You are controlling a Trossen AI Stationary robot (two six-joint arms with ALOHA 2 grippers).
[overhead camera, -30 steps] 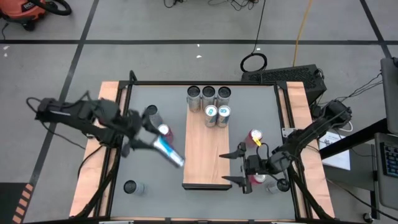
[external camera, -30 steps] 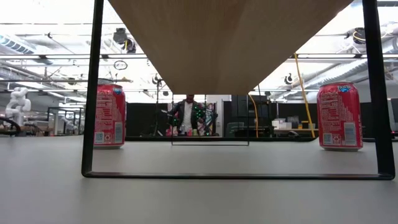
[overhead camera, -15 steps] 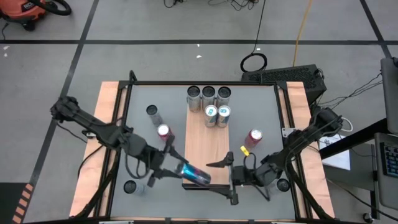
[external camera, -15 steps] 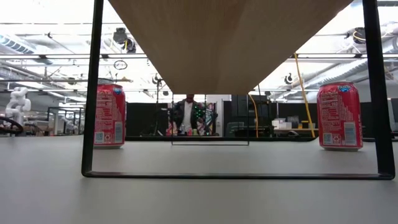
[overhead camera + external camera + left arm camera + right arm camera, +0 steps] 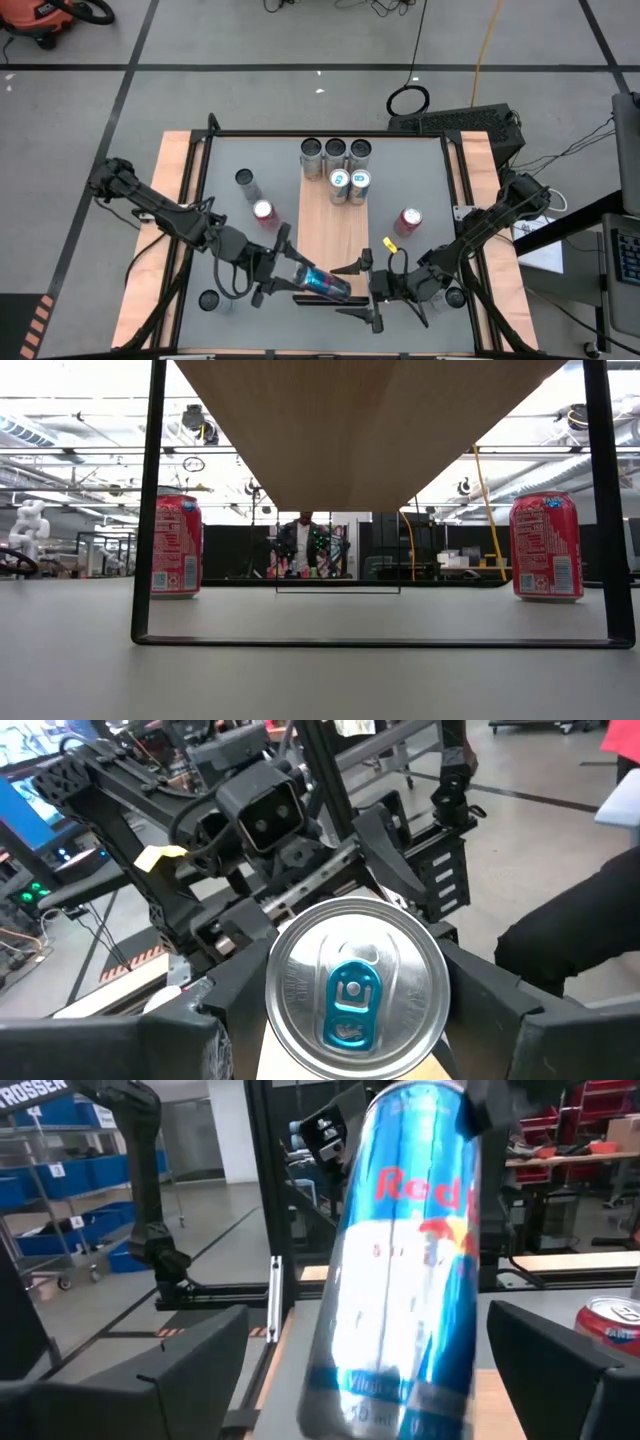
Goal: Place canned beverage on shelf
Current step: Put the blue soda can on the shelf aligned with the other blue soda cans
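The left claw [image 5: 300,283] was clenched around a blue-and-silver can [image 5: 322,284], holding it tipped over on its side above the near end of the shelf [image 5: 325,235], not yet set down. The right claw [image 5: 362,288] faced it from the other side with fingers spread wide and the can's end between them; in the right wrist view the can [image 5: 410,1250] filled the gap between those fingers, apparently without contact, though that was hard to confirm. Judged as a handover: the can was probably presented sideways so the right arm could take it by the body and stand it upright. The can was slim and tall, blue body with silver panels and red lettering; in the left wrist view its silver lid carried a blue pull tab, unopened. At the far end of the shelf stood three grey-topped cans [image 5: 335,150] in a row with two blue-tabbed cans [image 5: 349,180] just in front, which suggested the free near end was the target. Two red cans [image 5: 264,211] stood on the grey surface [image 5: 230,240], one on either side of the shelf.
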